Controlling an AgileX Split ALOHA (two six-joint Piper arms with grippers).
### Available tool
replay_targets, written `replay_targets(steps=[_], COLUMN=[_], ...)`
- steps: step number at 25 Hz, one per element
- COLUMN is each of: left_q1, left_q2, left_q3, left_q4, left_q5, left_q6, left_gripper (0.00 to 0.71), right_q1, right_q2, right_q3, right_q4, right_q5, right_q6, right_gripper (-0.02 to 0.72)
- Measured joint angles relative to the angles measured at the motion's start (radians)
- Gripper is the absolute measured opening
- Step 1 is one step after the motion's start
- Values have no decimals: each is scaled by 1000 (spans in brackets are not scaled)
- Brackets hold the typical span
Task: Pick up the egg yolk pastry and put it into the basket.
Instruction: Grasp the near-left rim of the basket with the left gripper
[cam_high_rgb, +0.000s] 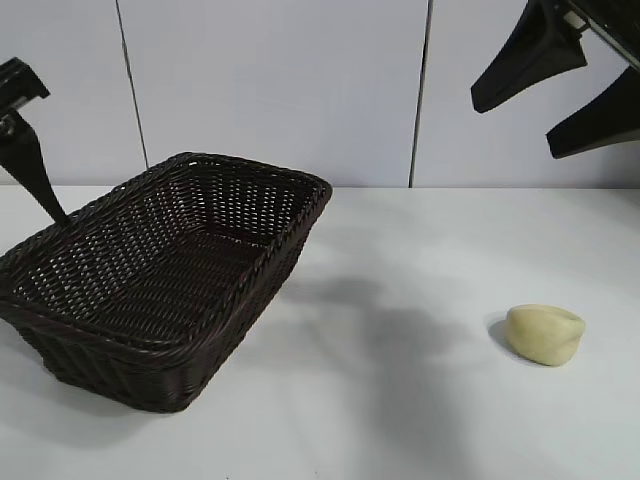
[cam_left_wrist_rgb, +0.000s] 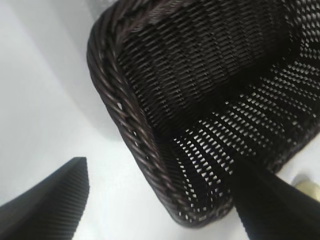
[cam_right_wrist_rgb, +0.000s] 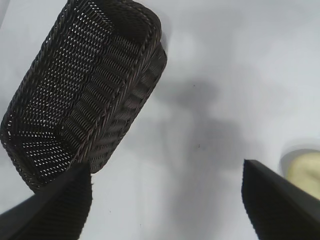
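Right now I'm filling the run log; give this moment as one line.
stage: pre-grasp | egg yolk pastry: on table, untouched | basket: empty | right pincer: open, raised above pastry | left pincer: open, beside basket

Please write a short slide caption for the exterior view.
Egg yolk pastry lies on the white table, apart from the empty wicker basket; right tool open above.

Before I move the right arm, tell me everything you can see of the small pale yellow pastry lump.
The small pale cream-yellow egg yolk pastry is a smooth, matte, rounded lump with a shallow dent on top. It lies alone on the white table, right of the dark woven wicker basket, well apart from it. Nothing touches it; the right gripper hangs open high above.
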Motion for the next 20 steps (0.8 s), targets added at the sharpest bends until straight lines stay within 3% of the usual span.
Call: replay_targets(steps=[20], left_q1=[0], left_q2=[156], left_q3=[75], left_q4=[17], left_q5=[-222], left_q6=[-66], left_gripper=[568], right_q1=[0], right_q2=[0], right_q3=[0], right_q4=[0], right_q5=[0], right_q6=[2], right_gripper=[591])
